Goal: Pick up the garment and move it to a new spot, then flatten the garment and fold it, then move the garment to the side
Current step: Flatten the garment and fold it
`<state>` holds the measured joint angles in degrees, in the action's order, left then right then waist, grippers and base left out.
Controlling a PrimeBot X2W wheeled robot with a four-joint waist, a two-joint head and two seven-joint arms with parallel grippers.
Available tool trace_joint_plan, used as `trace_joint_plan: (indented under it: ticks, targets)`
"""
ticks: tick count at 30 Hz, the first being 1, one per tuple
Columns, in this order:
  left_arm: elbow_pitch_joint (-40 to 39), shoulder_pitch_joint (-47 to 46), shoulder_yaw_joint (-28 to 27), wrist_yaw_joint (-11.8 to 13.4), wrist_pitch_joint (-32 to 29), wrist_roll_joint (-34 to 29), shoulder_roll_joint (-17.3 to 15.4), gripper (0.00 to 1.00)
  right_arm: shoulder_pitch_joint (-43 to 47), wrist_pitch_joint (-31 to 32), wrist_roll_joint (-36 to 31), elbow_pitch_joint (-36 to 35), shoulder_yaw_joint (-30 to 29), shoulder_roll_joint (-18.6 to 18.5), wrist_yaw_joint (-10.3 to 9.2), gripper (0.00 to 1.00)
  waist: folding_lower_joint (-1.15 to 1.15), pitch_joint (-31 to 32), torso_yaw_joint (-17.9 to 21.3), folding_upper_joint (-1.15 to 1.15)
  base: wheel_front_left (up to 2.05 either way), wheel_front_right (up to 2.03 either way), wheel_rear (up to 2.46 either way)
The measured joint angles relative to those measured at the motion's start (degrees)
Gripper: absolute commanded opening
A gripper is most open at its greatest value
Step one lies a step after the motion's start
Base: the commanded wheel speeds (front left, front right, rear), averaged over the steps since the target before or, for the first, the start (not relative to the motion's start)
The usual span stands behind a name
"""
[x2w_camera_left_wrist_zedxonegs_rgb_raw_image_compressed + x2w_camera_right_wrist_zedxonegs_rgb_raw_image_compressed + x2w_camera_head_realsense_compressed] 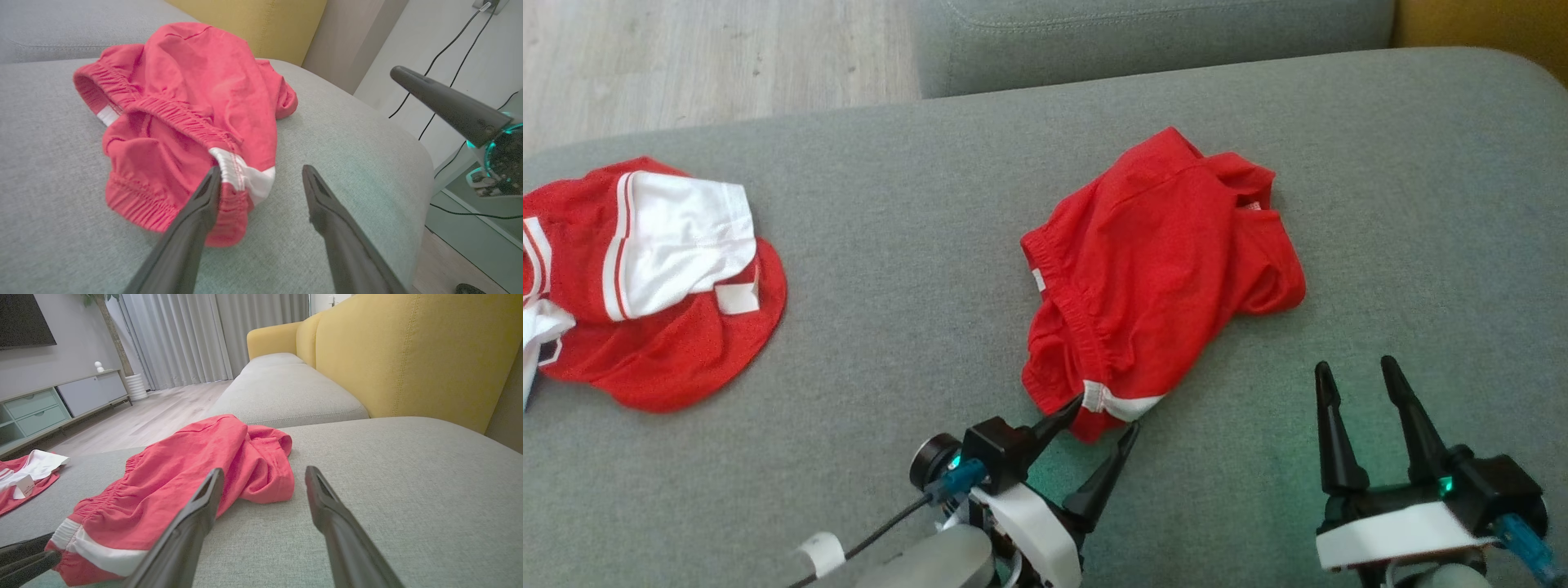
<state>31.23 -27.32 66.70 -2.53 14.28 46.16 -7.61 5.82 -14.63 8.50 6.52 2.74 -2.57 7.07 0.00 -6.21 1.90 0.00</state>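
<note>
The garment [1168, 245], a pair of red shorts with an elastic waistband and a white stripe at one corner, lies crumpled in the middle of the grey sofa cushion [915, 269]. My left gripper [1106, 413] is open at its near corner. In the left wrist view the left gripper [261, 169] has one fingertip against the white-striped hem of the garment [196, 81], and the other stands over bare cushion. My right gripper [1354, 364] is open above the cushion, to the right of the shorts and apart from them. The right wrist view has the right gripper [264, 470] facing the garment [184, 465].
A red and white jersey [645, 278] lies at the cushion's left end. A second grey cushion [1143, 33] and a yellow backrest [408, 355] lie beyond. Wooden floor [703, 57] is at the upper left. Cables [445, 53] hang past the cushion's right edge.
</note>
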Motion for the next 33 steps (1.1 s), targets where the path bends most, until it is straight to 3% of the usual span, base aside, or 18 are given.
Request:
trace_joint_plan:
  ticks: [6,7,8,11,17,22,28,33]
  targets:
    - [2.43,0.00,-0.19,-0.07,-1.18,1.18,0.19,1.00,0.10,0.00,0.00,0.42,0.97,0.00,0.00,1.00,0.00,0.76,0.63,0.00,0.00,0.00,0.00]
    - [2.97,-0.02,-0.23,-0.12,-1.18,1.54,0.22,0.85,0.24,0.00,0.00,0.43,1.11,0.00,0.00,1.00,0.00,0.90,0.84,0.00,0.00,0.00,0.00]
    - [3.53,-0.03,-0.35,-0.51,-1.18,1.87,0.32,0.59,0.43,0.00,0.00,0.43,1.22,0.00,0.00,1.00,0.00,1.01,1.06,0.00,0.00,0.00,0.00]
    - [5.22,-0.09,-0.85,-1.03,-1.35,2.86,0.86,0.00,0.86,0.00,0.00,0.48,1.19,0.00,0.00,1.00,0.00,1.29,1.69,0.00,0.00,0.00,0.00]
    - [7.51,-0.37,-2.36,-2.63,-1.03,4.06,1.19,0.00,0.98,0.00,0.00,0.68,0.93,0.00,0.00,1.00,0.00,2.25,2.23,0.00,0.00,0.00,0.00]
    - [3.43,-2.58,-4.93,-4.32,-1.12,9.72,2.68,0.00,2.13,0.00,0.00,0.94,0.91,0.00,0.00,1.00,0.00,3.61,2.51,0.00,0.00,0.00,0.00]
    - [-3.05,-22.41,-8.69,-4.61,-3.23,13.92,3.56,0.00,1.82,0.00,0.78,1.20,3.10,0.00,0.00,1.00,0.00,4.41,5.20,0.00,0.00,0.00,0.00]
    - [-2.02,-36.66,-13.66,-4.64,-3.38,16.13,4.68,0.00,1.86,0.00,1.93,1.51,4.24,0.00,0.00,1.00,0.00,5.07,8.58,0.00,0.00,0.00,0.00]
